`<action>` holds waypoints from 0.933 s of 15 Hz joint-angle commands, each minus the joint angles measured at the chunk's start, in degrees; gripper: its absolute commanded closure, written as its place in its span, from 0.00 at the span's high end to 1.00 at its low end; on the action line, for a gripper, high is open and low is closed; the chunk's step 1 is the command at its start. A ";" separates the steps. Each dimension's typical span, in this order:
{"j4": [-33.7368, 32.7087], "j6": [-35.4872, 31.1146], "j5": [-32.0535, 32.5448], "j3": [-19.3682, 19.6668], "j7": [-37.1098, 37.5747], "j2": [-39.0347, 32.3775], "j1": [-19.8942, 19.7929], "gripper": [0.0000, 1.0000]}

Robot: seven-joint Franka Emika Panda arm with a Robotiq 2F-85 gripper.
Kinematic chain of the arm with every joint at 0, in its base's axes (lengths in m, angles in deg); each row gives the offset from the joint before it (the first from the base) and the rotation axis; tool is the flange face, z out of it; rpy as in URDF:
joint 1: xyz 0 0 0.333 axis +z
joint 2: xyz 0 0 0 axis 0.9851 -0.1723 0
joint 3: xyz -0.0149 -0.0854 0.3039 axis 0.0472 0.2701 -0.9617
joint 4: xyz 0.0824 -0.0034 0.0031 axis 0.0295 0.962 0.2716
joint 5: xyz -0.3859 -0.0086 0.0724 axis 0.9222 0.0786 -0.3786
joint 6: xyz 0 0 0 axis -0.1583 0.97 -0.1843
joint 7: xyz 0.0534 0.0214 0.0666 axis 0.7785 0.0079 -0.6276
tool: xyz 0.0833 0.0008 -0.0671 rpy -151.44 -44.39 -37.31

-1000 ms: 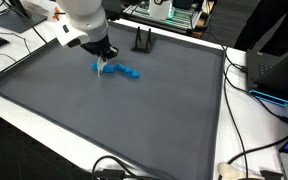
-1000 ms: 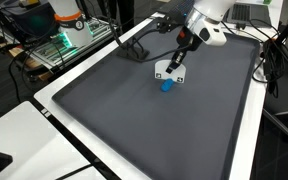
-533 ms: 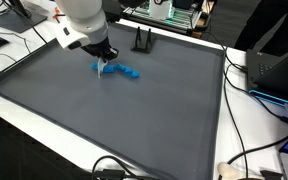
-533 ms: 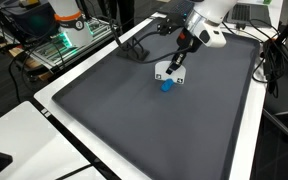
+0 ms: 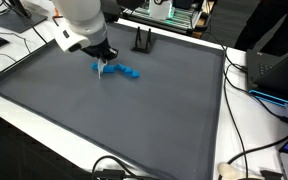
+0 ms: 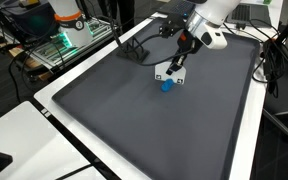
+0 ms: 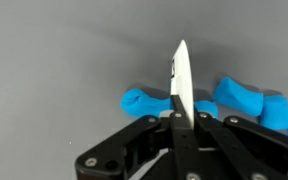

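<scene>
**No movement in last sec: jaws clamped on white piece at the blue row**

L to R in an exterior view: arm (image 5: 82, 18) stood over the grey surface (image 5: 104, 125) at the same spot as 1 s ago, no shift seen. Jaws were closed tight on a thin white flat piece (image 5: 102, 68), seen edge-on in wrist view (image 7: 181, 75). Whether its tip touched the surface couldn't be told. Just R of it lay the blue pieces (image 5: 124, 71), posn unchanged. Wrist view showed them either side of the white edge (image 7: 144, 102). Further R & back was a black stand (image 5: 142, 40), well apart. Judgement: work paused, nothing gained or lost.
</scene>
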 commanded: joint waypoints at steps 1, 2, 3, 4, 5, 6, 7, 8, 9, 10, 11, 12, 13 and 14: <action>-1.40 1.91 0.26 -0.63 -2.54 -2.76 -0.85 0.01; -1.55 2.48 0.20 -0.65 -2.90 -2.78 -0.88 0.01; -1.59 3.20 0.12 -0.70 -3.41 -2.73 -0.94 0.01; -1.52 3.69 -0.03 -0.65 -3.38 -2.66 -1.00 0.01; -1.24 3.90 0.00 -0.64 -3.52 -2.49 -1.05 0.01; -0.84 4.18 0.01 -0.56 -3.45 -2.25 -1.10 0.01; -0.47 4.30 0.06 -0.49 -3.36 -1.99 -1.13 0.01; -0.15 4.45 0.06 -0.48 -3.45 -1.74 -1.22 0.01; 0.18 4.56 0.10 -0.39 -3.28 -1.50 -1.25 0.01; 0.38 4.70 -0.02 -0.43 -3.39 -1.32 -1.36 0.01; 0.63 5.04 -0.01 -0.40 -3.38 -1.08 -1.42 0.01; 0.85 5.65 -0.05 -0.47 -3.63 -0.85 -1.54 0.01; 0.95 6.24 -0.09 -0.52 -3.79 -0.72 -1.65 0.01; 1.04 6.94 -0.05 -0.53 -3.92 -0.62 -1.70 0.01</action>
